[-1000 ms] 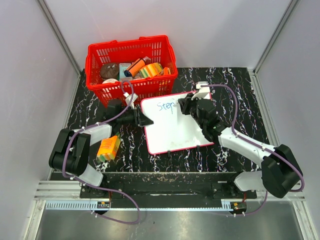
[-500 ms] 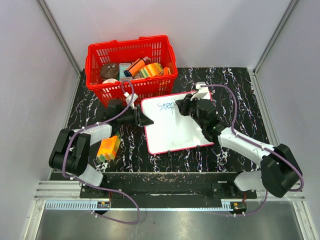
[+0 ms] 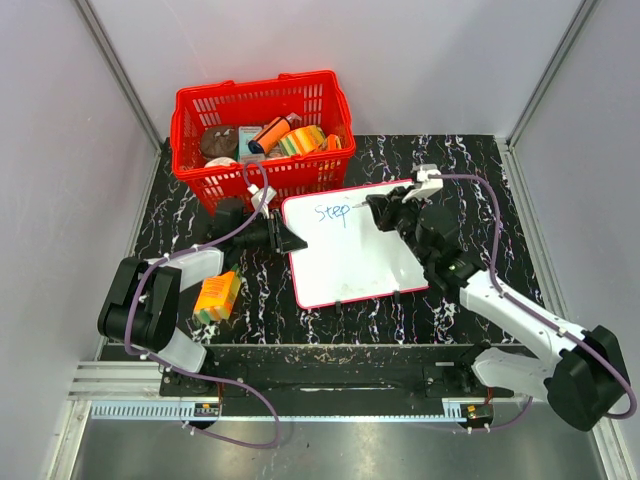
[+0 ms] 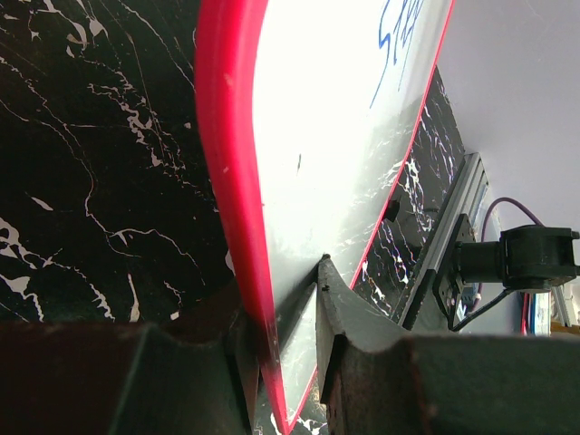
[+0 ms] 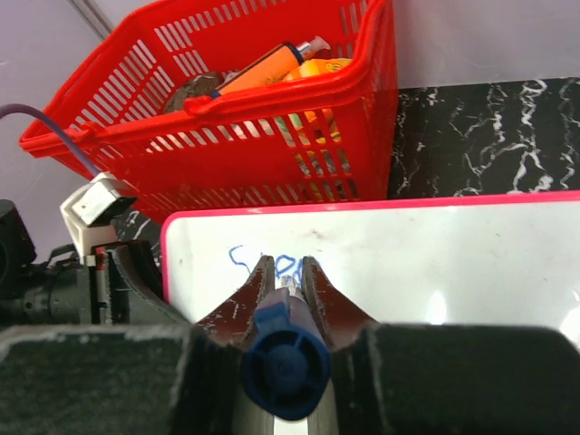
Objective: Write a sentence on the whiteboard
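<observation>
The whiteboard (image 3: pixel 350 262), white with a thin red frame, stands tilted on the black marble table in front of the basket. Blue handwritten letters reading "Step" (image 3: pixel 333 212) stand at its upper left, the only part of the sentence that shows. My left gripper (image 3: pixel 293 243) is shut on the board's left edge; its fingers pinch the red frame (image 4: pixel 231 181) in the left wrist view, at the left gripper (image 4: pixel 281 290). My right gripper (image 3: pixel 374 208) is shut on a blue marker (image 5: pixel 283 362), whose tip points at the board just right of the letters (image 5: pixel 245 258).
A red basket (image 3: pixel 195 130) with several items stands behind the board, also in the right wrist view as the basket (image 5: pixel 227 118). An orange and yellow box (image 3: pixel 217 296) lies on the table near the left arm. Grey walls enclose the table.
The right arm has swung to the right, carrying the marker off the end of "Step", so the whole word now shows. The left arm and the board have not moved.
</observation>
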### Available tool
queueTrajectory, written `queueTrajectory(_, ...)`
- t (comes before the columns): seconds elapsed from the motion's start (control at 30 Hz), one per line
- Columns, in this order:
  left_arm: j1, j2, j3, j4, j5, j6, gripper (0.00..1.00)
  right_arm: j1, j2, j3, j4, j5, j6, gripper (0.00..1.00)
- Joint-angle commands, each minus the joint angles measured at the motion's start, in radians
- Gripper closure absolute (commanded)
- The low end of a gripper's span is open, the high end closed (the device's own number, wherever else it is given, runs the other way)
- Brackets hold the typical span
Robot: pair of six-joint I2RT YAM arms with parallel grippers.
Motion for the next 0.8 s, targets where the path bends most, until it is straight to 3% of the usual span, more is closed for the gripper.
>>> queueTrajectory(0.0, -0.033, 0.032, -0.01, -0.081, -0.18, 0.163, 1.0, -0.05, -0.053, -0.026, -0.062, 0.025, -0.01, 1.0)
queueTrajectory(0.33, -0.033, 0.037, -0.008, -0.083, -0.18, 0.163, 1.0, -0.187, -0.179, -0.059, -0.153, -0.021, -0.005, 1.0)
queueTrajectory(0.77, -0.033, 0.037, -0.008, -0.084, -0.183, 0.163, 1.0, -0.218, -0.197, -0.071, -0.167, -0.03, 0.007, 1.0)
